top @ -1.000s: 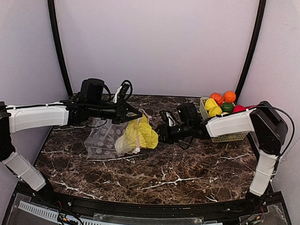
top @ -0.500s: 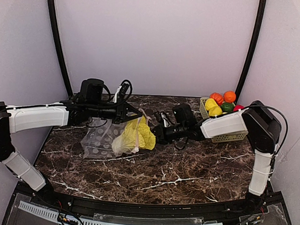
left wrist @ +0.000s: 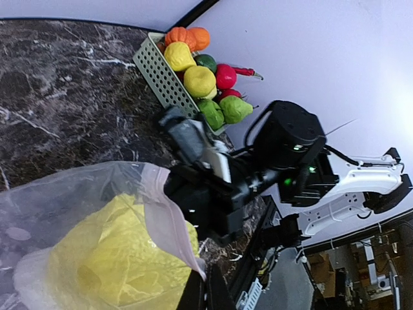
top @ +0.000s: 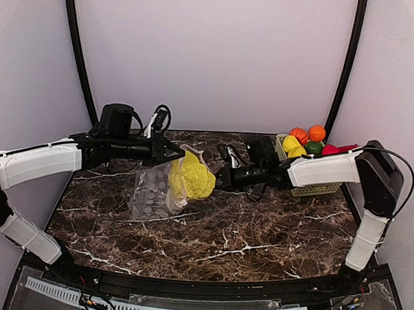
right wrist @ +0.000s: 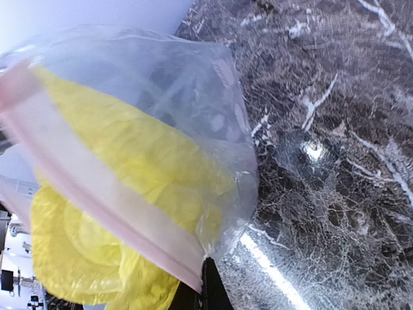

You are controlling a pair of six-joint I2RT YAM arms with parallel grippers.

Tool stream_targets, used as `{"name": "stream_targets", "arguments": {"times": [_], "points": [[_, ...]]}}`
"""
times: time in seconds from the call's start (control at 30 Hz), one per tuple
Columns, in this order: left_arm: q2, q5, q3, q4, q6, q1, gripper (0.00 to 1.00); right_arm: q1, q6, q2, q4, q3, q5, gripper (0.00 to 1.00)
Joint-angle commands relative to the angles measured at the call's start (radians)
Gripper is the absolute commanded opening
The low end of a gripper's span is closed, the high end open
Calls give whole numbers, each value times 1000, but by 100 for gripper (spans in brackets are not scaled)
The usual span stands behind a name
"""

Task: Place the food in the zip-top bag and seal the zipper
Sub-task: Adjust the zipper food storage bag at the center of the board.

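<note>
Grippers, two: left gripper (top: 171, 153) and right gripper (top: 221, 177), both clamped on pale pink zipper strip (left wrist: 166, 219) of one clear dotted plastic zip-top bag (top: 149, 194), centre-left. One yellow leafy cabbage (top: 192, 180) in its mouth. One pale green mesh basket (top: 317, 190), far right.

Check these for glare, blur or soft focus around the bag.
Right wrist: bright glare patches on the marble table; the zipper smears into blur at upper left, cabbage fairly sharp. Left wrist: the zip-top bag sits close to the lens and looks soft, the basket of food crisp. Top external: even light, no strong glare, sharp throughout.
</note>
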Motion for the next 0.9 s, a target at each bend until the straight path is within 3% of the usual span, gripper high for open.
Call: {"name": "stream_targets", "arguments": {"times": [0.0,0.13,0.3,0.5,0.67,0.87], "points": [[-76,-149,98,-268,197,24,1,1,-85,-205,-140,24,90,0],[-46,-217,215,-387,273,24,1,1,-146,-276,-346,128,141,0],[0,-172,354,-384,275,24,1,1,-176,-303,-542,291,205,0],[21,-140,416,-328,259,26,1,-5,-170,-307,-598,374,330,0],[109,-90,558,-442,264,44,1,-10,-180,-245,-681,529,287,0],[78,-95,564,-398,274,50,1,-11,-168,-265,-661,511,321,0]]}}
